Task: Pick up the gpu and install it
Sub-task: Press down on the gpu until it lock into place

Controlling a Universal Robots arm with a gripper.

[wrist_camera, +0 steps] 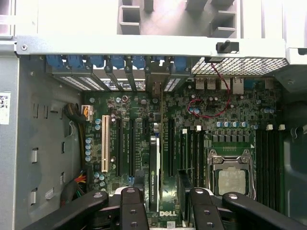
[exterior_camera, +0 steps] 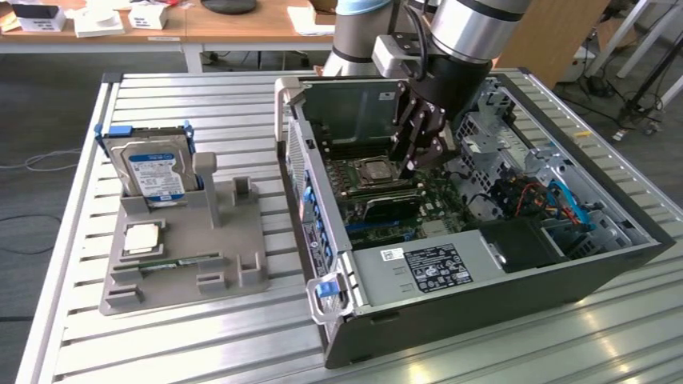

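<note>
Inside open computer case (exterior_camera: 481, 308) on bench (exterior_camera: 160, 344): fingers (wrist_camera: 132, 208) spread either side of gpu (wrist_camera: 153, 172), upright on edge in motherboard (wrist_camera: 139, 110) slot; contact unclear, card nearer one finger.

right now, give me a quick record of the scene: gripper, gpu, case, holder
gripper: open, inside the pc case, over the motherboard
gpu: on edge, looks seated in a motherboard slot, under the open jaws, not gripped
pc case: on the table, side open
grey holder: at the exterior view's left, carries a hard drive
</note>
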